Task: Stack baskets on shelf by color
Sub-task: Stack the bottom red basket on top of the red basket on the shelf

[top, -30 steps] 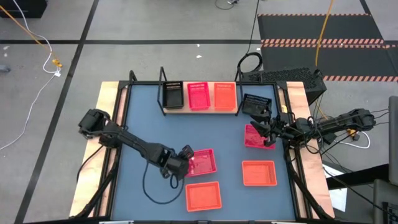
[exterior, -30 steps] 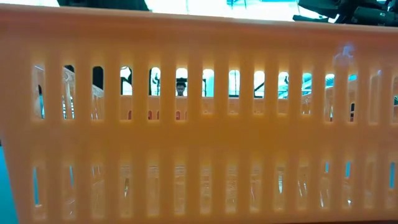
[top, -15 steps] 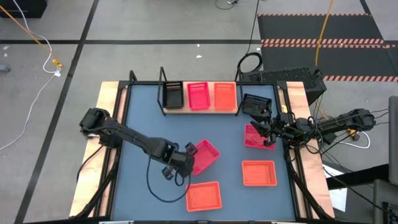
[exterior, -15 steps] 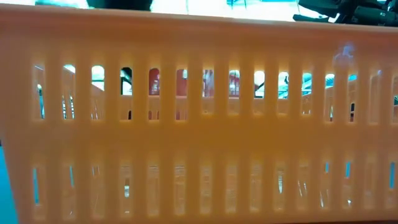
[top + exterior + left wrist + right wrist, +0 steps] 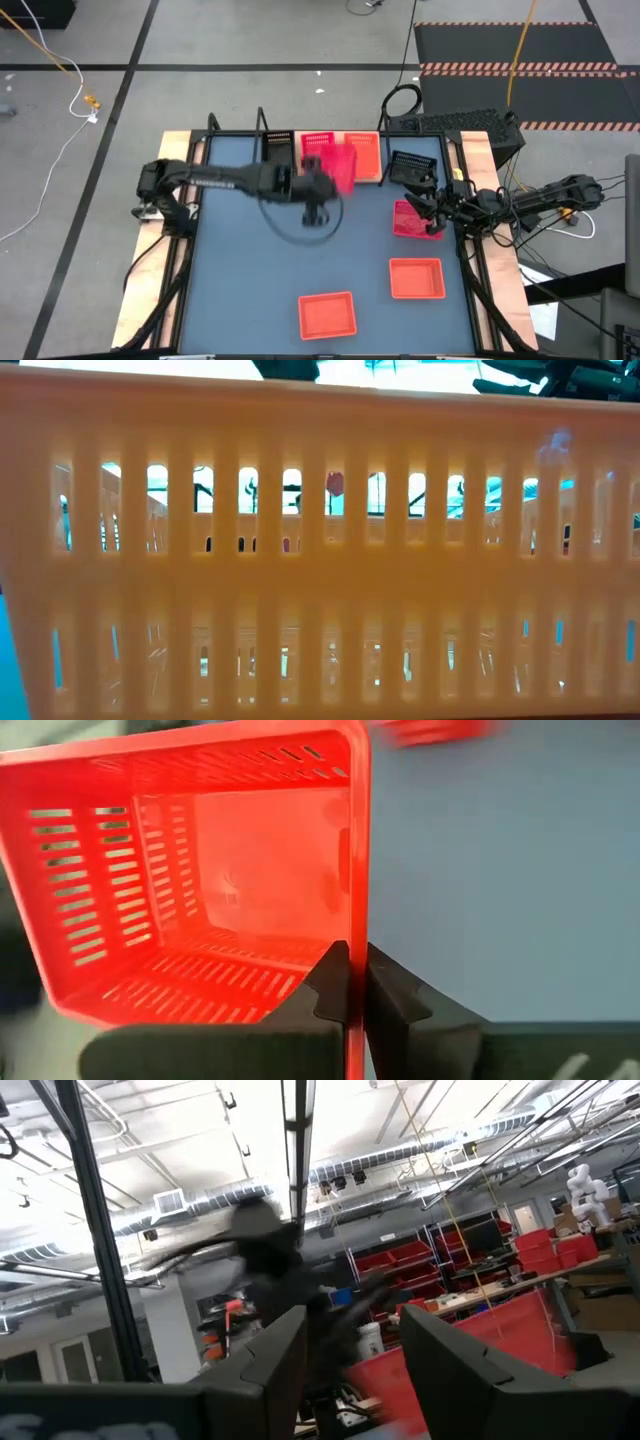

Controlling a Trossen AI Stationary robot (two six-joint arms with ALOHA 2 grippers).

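Note:
My left gripper [image 5: 318, 188] is shut on a pink-red basket [image 5: 338, 170] and holds it in the air just in front of the shelf [image 5: 270, 178]. On the shelf stand a black basket [image 5: 277, 152], a pink-red basket [image 5: 316, 143] and an orange basket [image 5: 364, 152]. My right gripper [image 5: 424, 206] stands open at the table's right, above another pink-red basket [image 5: 408, 220] and beside a black basket [image 5: 412, 165]. In the right wrist view nothing lies between its fingers [image 5: 290, 1350]. My left gripper pinches one side wall of the pink-red basket at its rim [image 5: 356, 935], near a corner, one finger inside the basket and one outside. The basket is lifted clear of the table and tipped, its open side turned toward the wrist camera.
Two orange baskets lie near the table's front, one at the middle [image 5: 327, 314] and one to the right [image 5: 415, 278]. The middle one fills the low view [image 5: 320, 560]. Black wire posts [image 5: 262, 122] rise at the shelf's left and right ends. Bare tabletop [image 5: 240, 260] lies at the left.
My left gripper has taken hold of the pink-red basket at the table's near middle, lifted it clear and swung it quickly toward the far edge, up to the shelf. The basket has turned and tipped on the way. My right arm has kept still.

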